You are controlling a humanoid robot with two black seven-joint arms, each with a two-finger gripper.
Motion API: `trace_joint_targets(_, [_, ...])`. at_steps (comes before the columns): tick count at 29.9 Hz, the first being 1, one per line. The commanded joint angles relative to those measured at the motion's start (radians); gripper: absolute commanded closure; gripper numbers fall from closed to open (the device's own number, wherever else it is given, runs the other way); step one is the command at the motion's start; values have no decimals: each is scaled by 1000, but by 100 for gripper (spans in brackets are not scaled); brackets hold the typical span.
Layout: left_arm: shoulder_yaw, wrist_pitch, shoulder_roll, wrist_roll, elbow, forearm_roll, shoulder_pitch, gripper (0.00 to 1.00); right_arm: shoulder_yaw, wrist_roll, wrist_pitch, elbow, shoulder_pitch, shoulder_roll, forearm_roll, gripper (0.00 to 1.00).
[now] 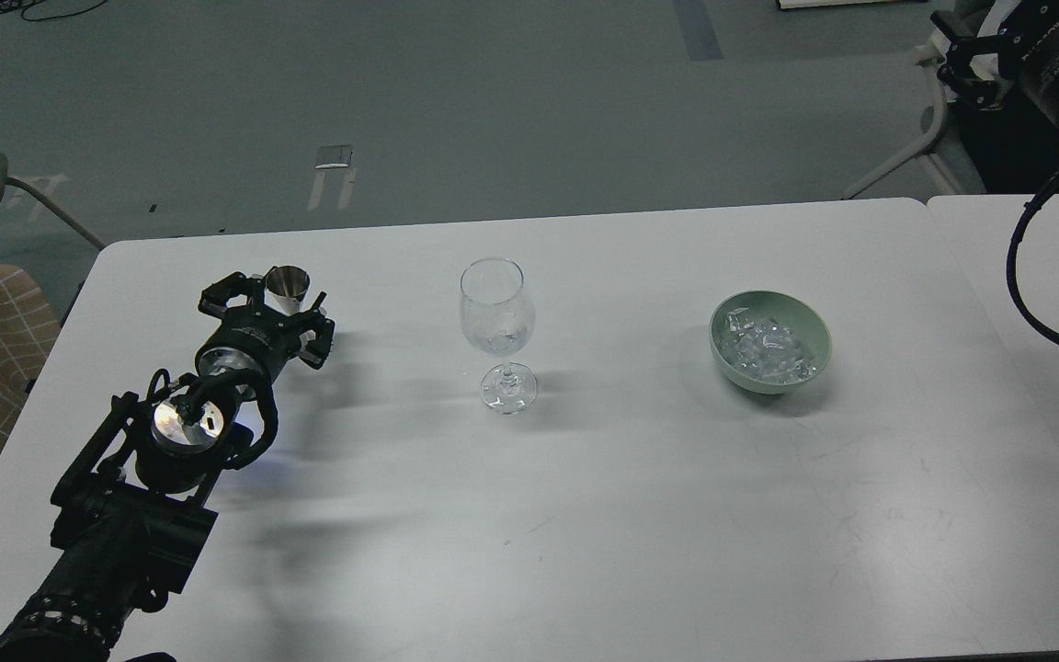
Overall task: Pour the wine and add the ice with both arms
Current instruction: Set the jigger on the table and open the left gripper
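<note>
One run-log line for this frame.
left gripper: around metal cup | wine glass: upright, centre | ice: in green bowl | right gripper: raised, off table

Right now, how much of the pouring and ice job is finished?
The wine glass holds a little clear liquid at the bottom, so pouring looks done or nearly. The left gripper is around the small metal cup standing on the table. The ice lies in the green bowl; the right gripper is far away.

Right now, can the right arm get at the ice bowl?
Probably yes. The right gripper is raised off beyond the table's far right corner, and nothing stands between it and the green bowl of ice.
</note>
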Motion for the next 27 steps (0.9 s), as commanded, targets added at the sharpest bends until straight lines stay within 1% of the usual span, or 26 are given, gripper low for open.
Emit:
trace_joint_targets(1, [-2,0,3,0,-2,-1,-3,26,0,1,0,0,0,-3,0,0])
trace_joint_targets(5, [-3,0,6,0,-2,-1,-14,21,0,1,0,0,0,-3,0,0])
trace_joint_targets(7, [-5,0,6,0,-2,-1,-20,15,0,1,0,0,0,-3,0,0])
trace_joint_targets(8, [-6,0,9,0,-3,-1,-25,10,1,-1,0,0,0,-5,0,0])
trace_joint_targets(9, [-9,0,9,0,-3,-3,-29,8,2,-1,0,0,0,-5,0,0])
trace_joint_targets(23, [-15,0,29,-1,-64,-4,-63,4,2,-4,0,1,3,-6,0,0])
trace_joint_targets(27, [-15,2,44,-1,-138,-3,-75,3,3,-2,1,0,3,-9,0,0])
